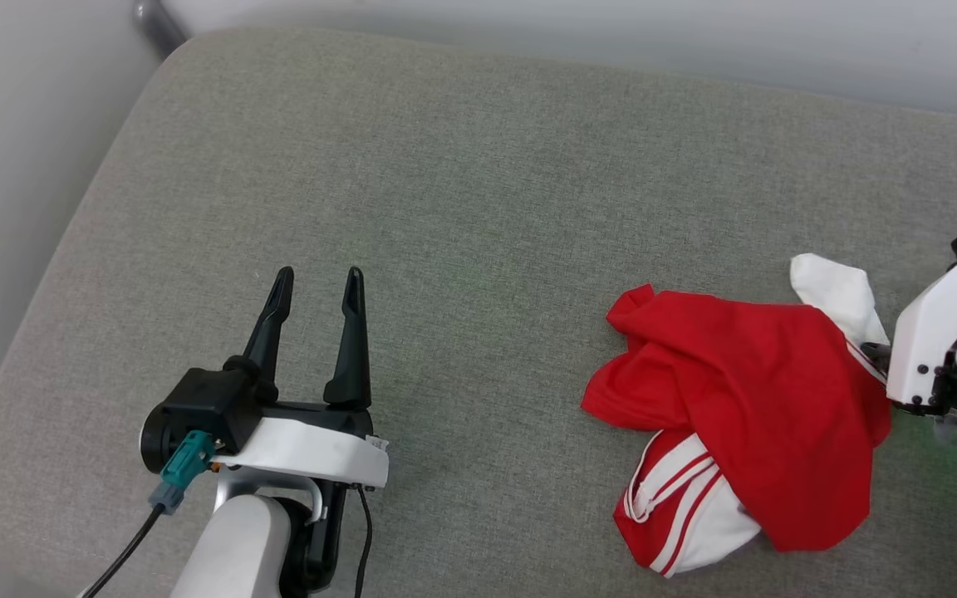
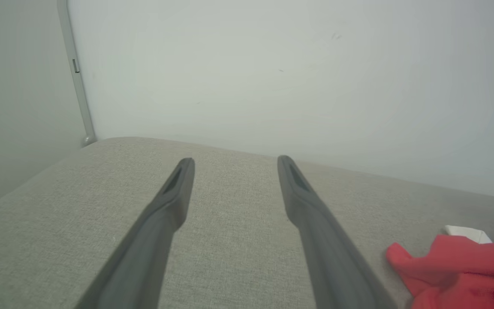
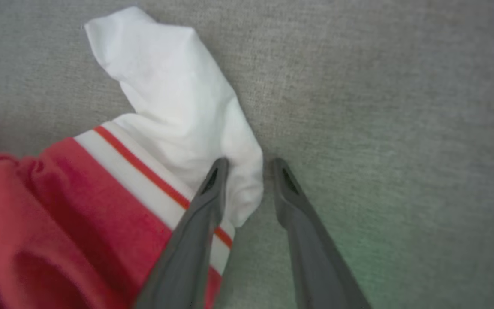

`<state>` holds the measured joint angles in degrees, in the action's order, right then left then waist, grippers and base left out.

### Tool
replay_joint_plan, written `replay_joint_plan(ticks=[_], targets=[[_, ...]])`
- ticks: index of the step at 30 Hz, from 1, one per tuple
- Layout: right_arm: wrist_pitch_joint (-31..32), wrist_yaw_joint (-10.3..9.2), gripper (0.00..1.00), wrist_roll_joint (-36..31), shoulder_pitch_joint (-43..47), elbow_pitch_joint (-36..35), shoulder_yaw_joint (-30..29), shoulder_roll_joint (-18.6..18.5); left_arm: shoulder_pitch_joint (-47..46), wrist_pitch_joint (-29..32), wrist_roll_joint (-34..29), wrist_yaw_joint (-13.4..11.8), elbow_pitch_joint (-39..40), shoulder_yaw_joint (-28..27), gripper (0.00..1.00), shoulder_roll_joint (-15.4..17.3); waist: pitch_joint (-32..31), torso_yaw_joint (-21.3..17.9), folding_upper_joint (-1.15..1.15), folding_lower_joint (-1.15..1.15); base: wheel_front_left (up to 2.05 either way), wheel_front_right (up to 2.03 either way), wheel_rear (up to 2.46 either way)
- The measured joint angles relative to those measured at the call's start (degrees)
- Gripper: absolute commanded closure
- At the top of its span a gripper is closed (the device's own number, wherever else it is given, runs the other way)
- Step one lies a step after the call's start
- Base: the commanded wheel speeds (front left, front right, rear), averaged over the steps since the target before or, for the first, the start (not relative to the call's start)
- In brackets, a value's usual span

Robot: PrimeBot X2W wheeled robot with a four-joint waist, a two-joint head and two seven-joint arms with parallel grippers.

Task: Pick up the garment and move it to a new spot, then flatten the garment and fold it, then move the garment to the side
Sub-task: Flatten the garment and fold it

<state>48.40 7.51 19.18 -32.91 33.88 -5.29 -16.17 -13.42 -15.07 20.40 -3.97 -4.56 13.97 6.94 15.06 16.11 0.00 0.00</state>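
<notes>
The right gripper [image 3: 250, 165] is down at the grey cushion [image 1: 478, 166] with its two dark fingers partway apart, set astride the loose edge of the garment's white sleeve [image 3: 178, 98] – one finger lies over the fabric, the other rests on bare cushion just beside the fold. Whether the fingers actually pinch the cloth cannot be told, since a thin gap seems to show between the sleeve's edge and the outer finger. The garment [image 1: 744, 390] lies crumpled in a heap directly against this gripper, its red body bunched off to the side of the fingers nearer the other arm, with the red-white striped trim [image 3: 140, 167] running under the inner finger and the sleeve's tip reaching ahead of the fingertips. The left gripper [image 1: 318, 278] hovers over the cushion well apart from the garment, fingers spread wide and holding nothing – in its wrist view the red cloth sits off to the fingers' right, and a pale wall [image 2: 272, 64] rises ahead of them
</notes>
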Motion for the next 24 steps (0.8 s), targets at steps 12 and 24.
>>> replay_joint_plan(ticks=[12, 24], targets=[[-9.1, 0.0, 1.0, 1.8, -2.7, -4.9, 7.0, -2.9, 2.3, 0.0, -1.7, 1.0, -1.4, -2.4, 0.0, -0.2, -4.0, -3.3, 0.0, 0.0, 0.0, 0.0, 0.0], [-9.6, 0.0, 1.0, -2.5, 10.1, -17.0, -9.2, -7.1, 4.8, 0.8, -1.6, 0.9, -1.1, -2.4, 0.0, 1.2, -8.0, -10.5, 0.0, 0.0, 0.0, 0.0, 0.0]])
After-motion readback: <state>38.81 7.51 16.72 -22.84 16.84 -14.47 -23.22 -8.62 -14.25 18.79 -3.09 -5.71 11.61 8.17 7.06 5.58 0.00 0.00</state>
